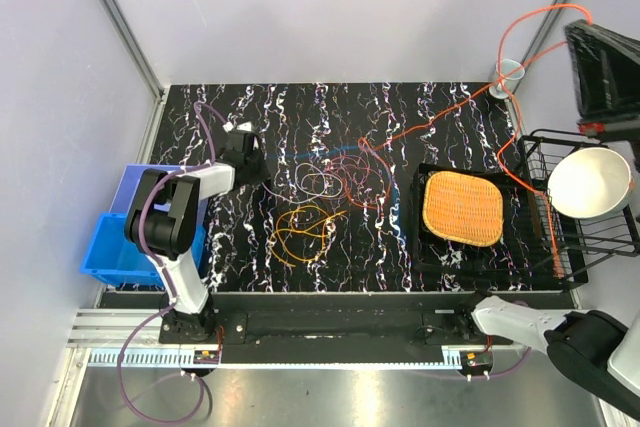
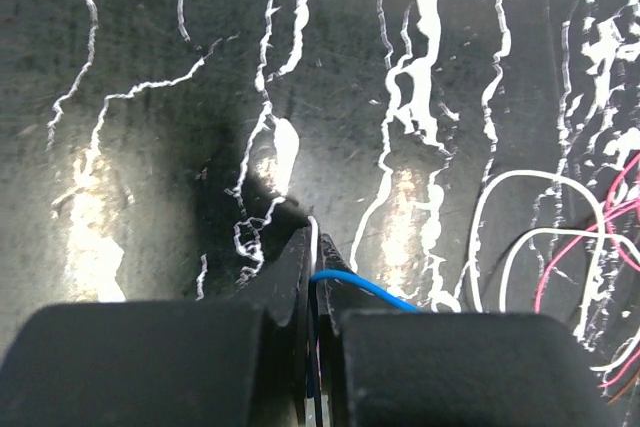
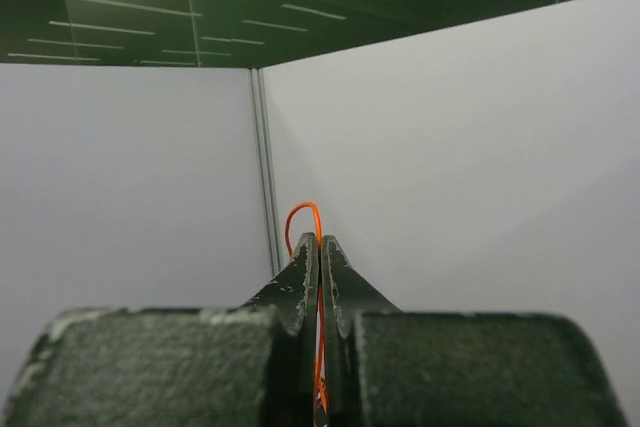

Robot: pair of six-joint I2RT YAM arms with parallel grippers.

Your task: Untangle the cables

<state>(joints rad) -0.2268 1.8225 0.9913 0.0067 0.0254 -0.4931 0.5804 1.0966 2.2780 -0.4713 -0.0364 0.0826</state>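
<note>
While both arms held wire, scene: black white-veined table (image 1: 250, 269), cables (image 1: 340, 179) lying in loose loops at its middle.
left gripper (image 2: 318, 239): low over the table, fingers pressed together, clamped on a blue wire (image 2: 365, 287) and a thin white wire (image 2: 313, 232).
blue wire: came out at the left gripper's tips and bent off to their right, down toward the table.
white loops (image 2: 540, 209): lay on the table ahead and right of the left gripper, pink-red strands (image 2: 570, 247) crossing them.
right gripper (image 3: 320, 244): held high, well above the table, facing the booth walls; fingers together, clamped on an orange wire (image 3: 320, 347).
orange wire: made a small loop just above the right gripper's tips; seen from above, it ran down from that gripper, past a clear cup (image 1: 508, 73), to the tangle.
yellow-orange loops (image 1: 305, 227): flat on the table, right of the left gripper and nearer the arm bases, just beside the main tangle.
other items: woven mat (image 1: 462, 207), wire rack (image 1: 580, 247) and white bowl (image 1: 590, 182) below the right gripper; blue bins (image 1: 110, 259) behind and left of the left gripper.
</note>
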